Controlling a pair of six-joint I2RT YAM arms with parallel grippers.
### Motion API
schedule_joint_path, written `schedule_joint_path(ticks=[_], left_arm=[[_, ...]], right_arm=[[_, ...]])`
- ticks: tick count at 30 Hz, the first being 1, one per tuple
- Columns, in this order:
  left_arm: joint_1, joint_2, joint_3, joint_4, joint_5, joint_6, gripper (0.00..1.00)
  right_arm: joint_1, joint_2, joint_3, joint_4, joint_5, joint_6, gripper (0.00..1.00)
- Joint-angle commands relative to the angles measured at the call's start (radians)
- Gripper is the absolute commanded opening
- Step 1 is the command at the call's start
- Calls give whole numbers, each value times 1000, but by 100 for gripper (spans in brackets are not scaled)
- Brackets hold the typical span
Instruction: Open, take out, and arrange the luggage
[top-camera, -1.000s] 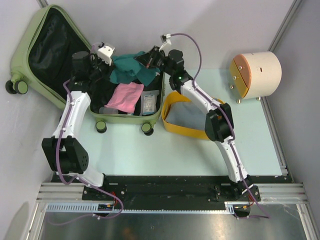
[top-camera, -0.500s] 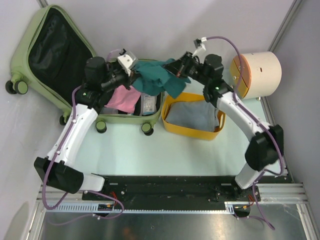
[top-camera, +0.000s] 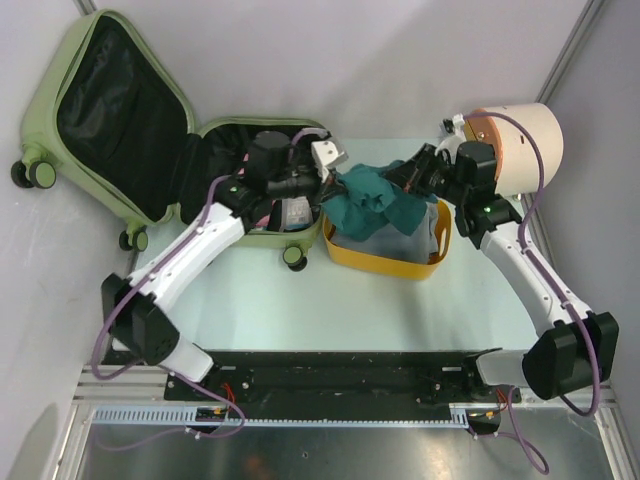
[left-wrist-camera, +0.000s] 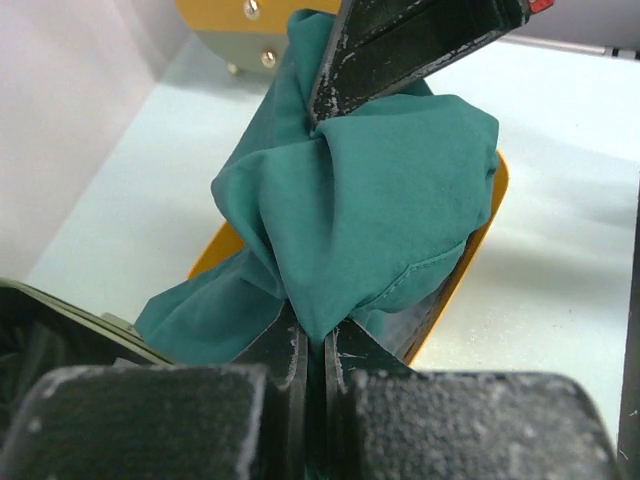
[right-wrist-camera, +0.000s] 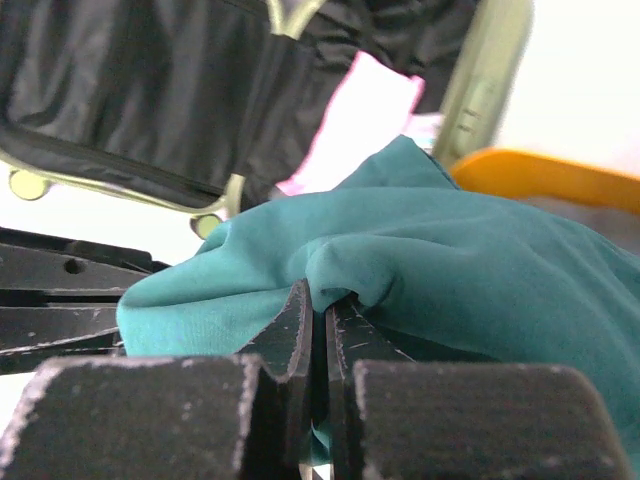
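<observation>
The left gripper (top-camera: 336, 182) and right gripper (top-camera: 412, 180), each clamped shut on a teal garment (top-camera: 375, 200), hold it over the yellow basket (top-camera: 385, 263). The open sage-green luggage (top-camera: 42, 100) lies beside it at the table's (top-camera: 260, 290) far-left corner. Lowering both ends together before release should keep cloth off the rim.

- The luggage (top-camera: 110, 110) lies open at the counter's (top-camera: 330, 310) far left, its lid spread leftward.
- The basket (top-camera: 385, 265) sits just right of it, and the drum (top-camera: 525, 140) is farther right, behind.
- The cloth (top-camera: 370, 195) hangs over the basket, pinched between left hand (top-camera: 338, 184) and right hand (top-camera: 403, 180).
</observation>
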Motion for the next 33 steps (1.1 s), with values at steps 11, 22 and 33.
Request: schedule_joint_path(ticks=[11,22,33], left_arm=[[-50,299,126,104,-66,131,0],[-140,364,-86,115,-141,322,2],[-87,211,-27,-32,-92,209,76]], right_arm=[[-262,287,-134,292,-474,-180,0],[-288,351,-167,-39,-533,-798,2],[-347,167,-115,-318,-465,-809,78]])
